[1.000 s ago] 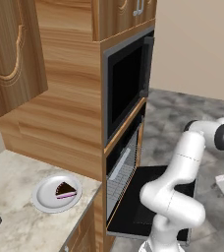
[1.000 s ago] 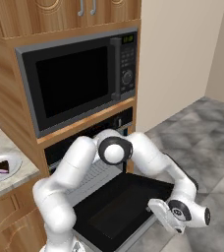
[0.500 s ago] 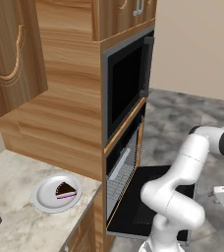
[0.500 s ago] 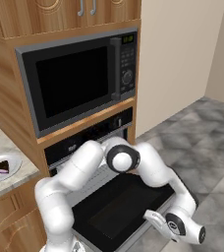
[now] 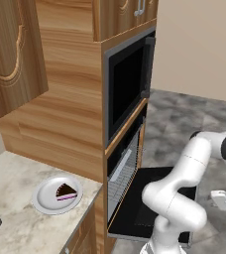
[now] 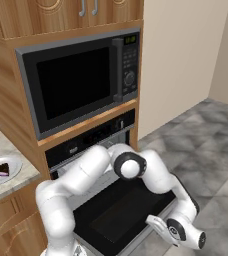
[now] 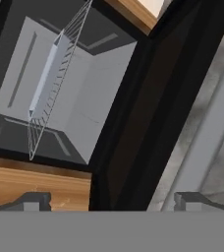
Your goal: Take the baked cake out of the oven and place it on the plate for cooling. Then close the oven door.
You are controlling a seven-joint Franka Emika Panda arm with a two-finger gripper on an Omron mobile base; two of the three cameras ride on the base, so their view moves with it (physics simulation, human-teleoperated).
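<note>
While the oven door lies dropped flat and wide open, the baked cake is sitting on the plate, over on the marble surface just left of the oven. From the right base view the slice shows dark on the pale dish. Down low, the arm bends around the front of the door and the claw hangs beyond its outer edge, above the grey floor. Looking along the hand, the claw has its two tips spread well apart, nothing between them, facing the silver bar handle and the oven cavity with the wire rack
</note>
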